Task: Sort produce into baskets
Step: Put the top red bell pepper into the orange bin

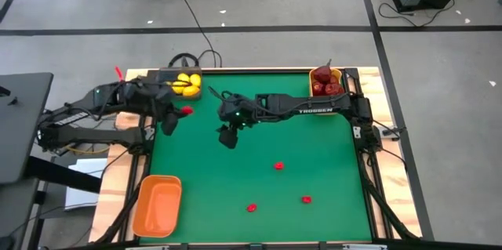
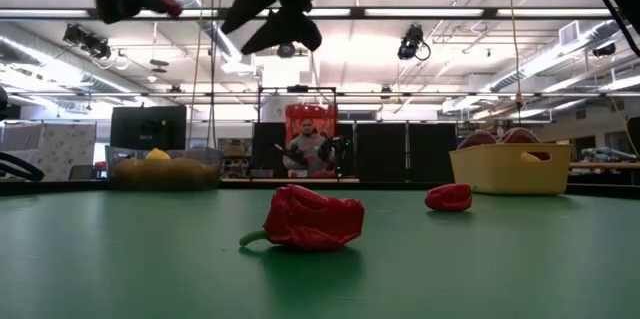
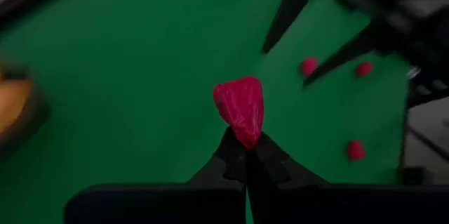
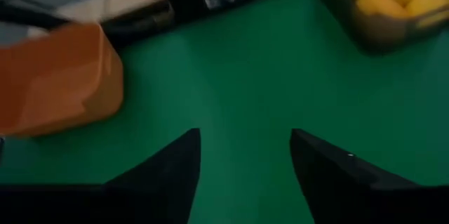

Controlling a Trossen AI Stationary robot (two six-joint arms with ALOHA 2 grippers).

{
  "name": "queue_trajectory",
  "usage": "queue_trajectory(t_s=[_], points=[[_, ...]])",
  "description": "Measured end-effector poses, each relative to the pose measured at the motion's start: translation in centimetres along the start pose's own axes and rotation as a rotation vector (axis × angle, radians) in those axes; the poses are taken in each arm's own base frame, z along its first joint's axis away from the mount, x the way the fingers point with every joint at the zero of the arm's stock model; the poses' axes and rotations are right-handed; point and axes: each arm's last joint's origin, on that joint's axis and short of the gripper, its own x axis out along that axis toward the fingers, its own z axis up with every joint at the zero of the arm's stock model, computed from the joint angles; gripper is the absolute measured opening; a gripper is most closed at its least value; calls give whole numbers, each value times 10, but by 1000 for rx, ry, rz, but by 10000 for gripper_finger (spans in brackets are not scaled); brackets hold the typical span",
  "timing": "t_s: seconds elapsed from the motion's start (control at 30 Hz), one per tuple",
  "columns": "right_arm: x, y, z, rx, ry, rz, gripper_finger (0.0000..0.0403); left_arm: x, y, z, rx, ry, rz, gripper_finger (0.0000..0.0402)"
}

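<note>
lemons [image 1: 187,85] fill the grey tray [image 1: 177,72] at the far left corner, and apples [image 1: 327,84] sit in the yellow tray [image 1: 314,72] at the far right, so those two sorts look done. orange tray [image 1: 157,204] at the near left looks empty. left gripper [image 1: 179,113] is clamped on a small red pepper [image 3: 240,107], held above the mat. three more peppers [image 1: 278,166] lie loose on the mat. right gripper [image 4: 244,157] hangs mid-table, fingers apart, holding nothing.
</note>
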Motion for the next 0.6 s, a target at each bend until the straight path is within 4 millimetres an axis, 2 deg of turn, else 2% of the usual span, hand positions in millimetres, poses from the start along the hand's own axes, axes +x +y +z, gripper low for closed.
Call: queue_trajectory(t_s=[0.27,0.4,0.6], points=[[-1,-5,-14,-44,142,-45,229,-1,-7,-21,-80,167,20,0],[-4,-13,-30,-47,306,-124,229,-2,-12,-36,-115,303,53,0],[9,-22,-66,-53,468,-191,229,4,-23,-53,-105,526,101,0]])
